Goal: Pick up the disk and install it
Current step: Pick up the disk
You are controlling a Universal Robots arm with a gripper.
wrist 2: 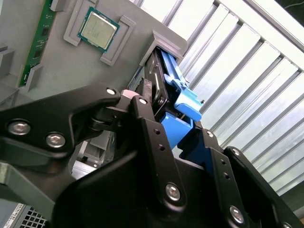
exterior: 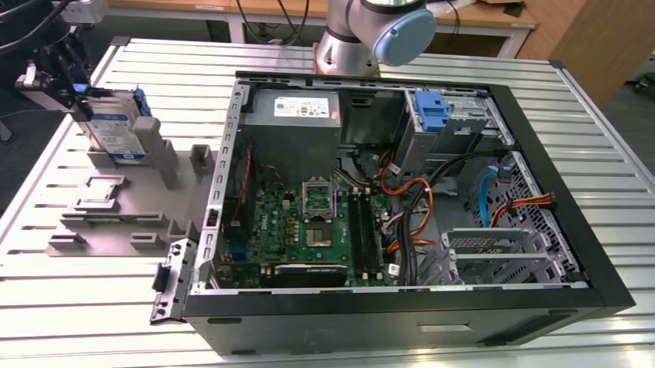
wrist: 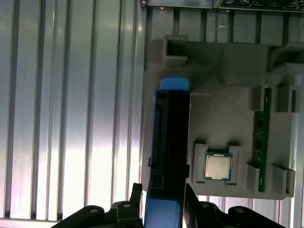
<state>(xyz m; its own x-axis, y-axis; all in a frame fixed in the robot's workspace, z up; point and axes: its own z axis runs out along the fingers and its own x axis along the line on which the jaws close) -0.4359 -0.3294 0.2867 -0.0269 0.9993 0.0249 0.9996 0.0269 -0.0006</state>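
The disk [exterior: 113, 126] stands on edge in a slot of the grey holder plate [exterior: 123, 222], at the exterior view's left. Its white-and-blue label faces outward and blue rails run round its edges. My gripper [exterior: 74, 92] is at the disk's upper far end. In both wrist views the black fingers [wrist: 136, 194] flank the disk's blue-railed edge [wrist: 168, 137] and press against both sides of the blue carrier [wrist 2: 178, 128]. The disk rests in its slot.
The holder plate also carries a processor chip [wrist: 218, 166] and a green memory stick [wrist: 260, 142]. To the exterior view's right lies the open computer case [exterior: 573, 230], with motherboard, cables and a blue latch piece [exterior: 432, 111] at its drive bay. Everything sits on a slatted metal table [exterior: 92, 322].
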